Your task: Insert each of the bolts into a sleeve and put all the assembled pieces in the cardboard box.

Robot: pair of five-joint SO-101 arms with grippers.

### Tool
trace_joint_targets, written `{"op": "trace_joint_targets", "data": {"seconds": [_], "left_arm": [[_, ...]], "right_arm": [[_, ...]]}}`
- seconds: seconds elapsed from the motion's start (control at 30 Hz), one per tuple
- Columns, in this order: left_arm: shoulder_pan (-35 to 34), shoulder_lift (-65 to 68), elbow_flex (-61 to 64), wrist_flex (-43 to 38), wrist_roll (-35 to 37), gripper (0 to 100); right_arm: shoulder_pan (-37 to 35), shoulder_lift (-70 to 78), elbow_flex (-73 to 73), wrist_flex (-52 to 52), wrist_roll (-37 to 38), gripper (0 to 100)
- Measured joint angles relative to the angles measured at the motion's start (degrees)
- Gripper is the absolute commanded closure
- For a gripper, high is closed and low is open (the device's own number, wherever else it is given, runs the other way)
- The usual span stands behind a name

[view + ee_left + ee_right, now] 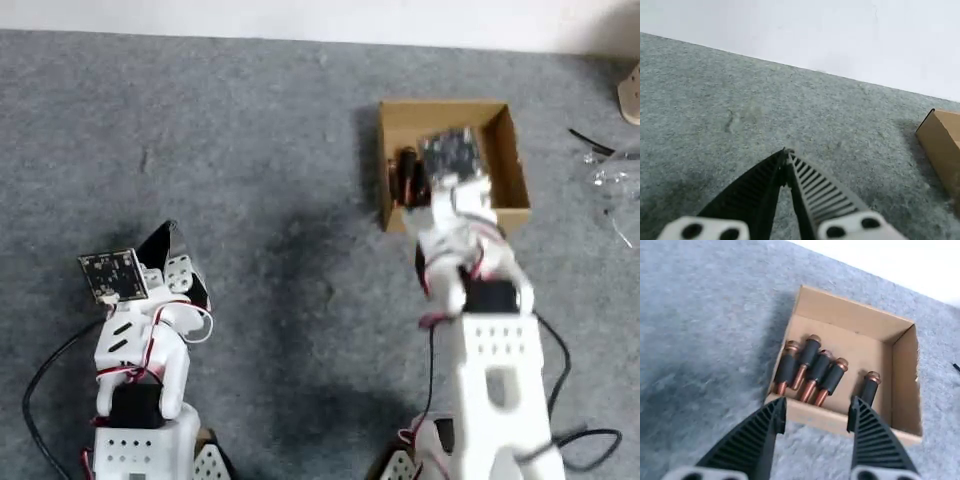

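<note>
Cardboard box (850,307), brown and open-topped with straight thin walls, holds five assembled pieces (817,371) lying flat on its floor. Each is a copper-coloured bolt with a round flanged head, pushed through a matte black cylindrical sleeve, with the threaded shank sticking out at the other end. Four lie side by side and touching, shanks toward the box's near wall; the fifth piece (869,388) lies apart from them, closer to a side wall.

The right gripper (816,412) hangs above that near wall with its jaws spread wide and nothing between them. The four grouped pieces lie just beyond the gap, and the fifth just past one fingertip. Its fingers (757,435) are black ribbed plastic tapering to points.

The left gripper (786,155) is well away from the box over the grey felt-like mat (270,200), its ribbed jaws pressed together at the tips, holding nothing.
</note>
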Motion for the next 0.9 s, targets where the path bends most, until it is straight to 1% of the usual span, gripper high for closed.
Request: {"op": "trace_joint_targets", "data": {"seconds": [0.07, 0.2, 0.37, 0.6, 0.7, 0.8, 0.9], "left_arm": [[0.0, 0.0, 0.0, 0.0, 0.0, 99], [0.0, 0.0, 0.0, 0.0, 0.0, 99], [0.0, 0.0, 0.0, 0.0, 0.0, 99], [0.0, 0.0, 0.0, 0.0, 0.0, 99], [0.0, 0.0, 0.0, 0.0, 0.0, 99], [0.0, 0.0, 0.0, 0.0, 0.0, 99], [0.0, 0.0, 0.0, 0.0, 0.0, 99]], "right_arm": [[-0.6, -5.9, 4.9, 0.0, -0.4, 82.5], [-0.7, -17.4, 14.0, 0.0, -4.5, 82.5], [-0.7, -31.0, 24.8, 0.0, -7.7, 82.5], [-0.8, -51.7, 42.2, 0.0, -9.8, 82.5], [-0.8, -54.4, 43.7, -0.4, -9.9, 82.5], [-0.8, -53.7, 43.8, -3.2, -9.9, 82.5], [-0.8, -53.4, 43.8, -3.1, -9.9, 82.5]]}}
